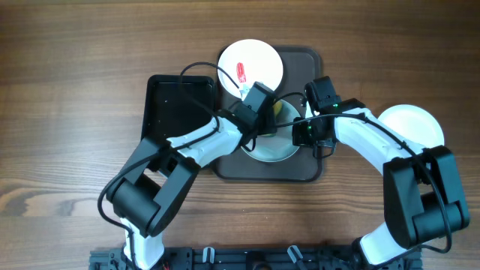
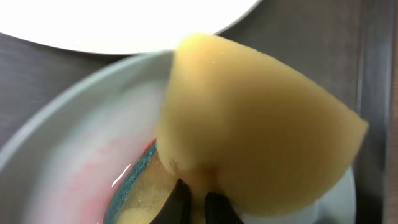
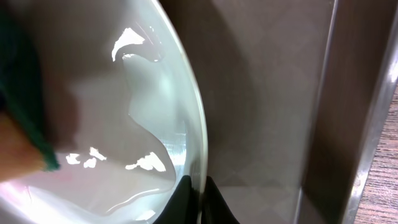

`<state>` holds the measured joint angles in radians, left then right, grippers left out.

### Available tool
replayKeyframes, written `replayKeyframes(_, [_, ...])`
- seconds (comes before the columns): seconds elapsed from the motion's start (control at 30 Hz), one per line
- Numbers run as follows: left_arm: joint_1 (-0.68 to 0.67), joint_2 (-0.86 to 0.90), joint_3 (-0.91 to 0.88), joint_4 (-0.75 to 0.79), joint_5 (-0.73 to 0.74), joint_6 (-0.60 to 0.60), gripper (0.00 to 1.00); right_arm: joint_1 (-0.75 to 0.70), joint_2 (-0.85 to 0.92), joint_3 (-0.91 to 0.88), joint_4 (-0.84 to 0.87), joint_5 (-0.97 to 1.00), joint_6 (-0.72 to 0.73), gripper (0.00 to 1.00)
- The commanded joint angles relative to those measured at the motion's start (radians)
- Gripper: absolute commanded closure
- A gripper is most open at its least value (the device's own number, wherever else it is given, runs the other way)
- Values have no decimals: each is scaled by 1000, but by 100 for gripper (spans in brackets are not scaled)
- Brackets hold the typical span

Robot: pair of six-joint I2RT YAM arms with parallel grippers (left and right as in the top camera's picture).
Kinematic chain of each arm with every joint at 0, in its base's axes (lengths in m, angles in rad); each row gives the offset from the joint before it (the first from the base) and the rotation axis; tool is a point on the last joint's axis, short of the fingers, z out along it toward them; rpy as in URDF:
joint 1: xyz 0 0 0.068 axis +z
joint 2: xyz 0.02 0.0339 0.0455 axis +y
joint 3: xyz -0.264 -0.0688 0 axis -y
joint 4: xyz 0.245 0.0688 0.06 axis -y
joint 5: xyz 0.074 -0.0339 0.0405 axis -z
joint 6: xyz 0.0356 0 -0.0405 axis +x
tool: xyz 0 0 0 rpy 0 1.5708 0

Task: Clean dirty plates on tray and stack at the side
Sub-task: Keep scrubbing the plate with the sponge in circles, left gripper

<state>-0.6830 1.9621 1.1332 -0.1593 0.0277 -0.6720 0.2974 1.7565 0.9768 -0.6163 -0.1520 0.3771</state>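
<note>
**Plates on the tray: handling and hold points**

Item one, toward the near edge of the tray [image 1: 292, 171]: the pale blue plate [image 2: 74, 143], glossy and wet, with a pink film. We judge it rigid, light, breakable and slippery, best taken at the rim. The right gripper [image 3: 199, 200] is pinched closed on that rim at its right side. The left gripper [image 2: 196, 205] is clamped on a soft yellow sponge [image 2: 261, 124], whose green scouring face rests in the plate's well.

Item two, toward the right edge of the table [image 1: 75, 75]: a white plate [image 1: 412, 124], apparently clean.

Item three, just beside the tray's left edge: a black tub [image 1: 176, 105].

Item four, at the tray's far edge: a smeared white plate [image 1: 251, 64], red at centre and unheld. We expect it to be equally slick, so a rim pinch suits.
</note>
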Motion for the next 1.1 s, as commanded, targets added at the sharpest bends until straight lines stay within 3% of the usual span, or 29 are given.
replayKeyframes(0.0, [-33,55,-18,14,113,-33,96,12,18,-8,-32,26,-44,96])
replayKeyframes(0.17, [-24,55,-18,7,136,-18,96,12,18,-8,-31,25,-56,96])
replayKeyframes(0.43, [35,6,-18,-207,-207,118,96,12,18,-8,-32,25,-60,96])
replayKeyframes(0.57, [42,-10,-18,-227,-234,156,96,12,18,-8,-32,25,-60,96])
replayKeyframes(0.67, [24,-2,-18,-225,-163,117,96,12,18,-8,-32,25,-61,96])
replayKeyframes(0.9, [-53,42,-18,-95,177,1,96,12,18,-8,-32,25,-61,96])
replayKeyframes(1.07, [-105,42,-18,-60,193,0,96,12,18,-8,-35,25,-61,96])
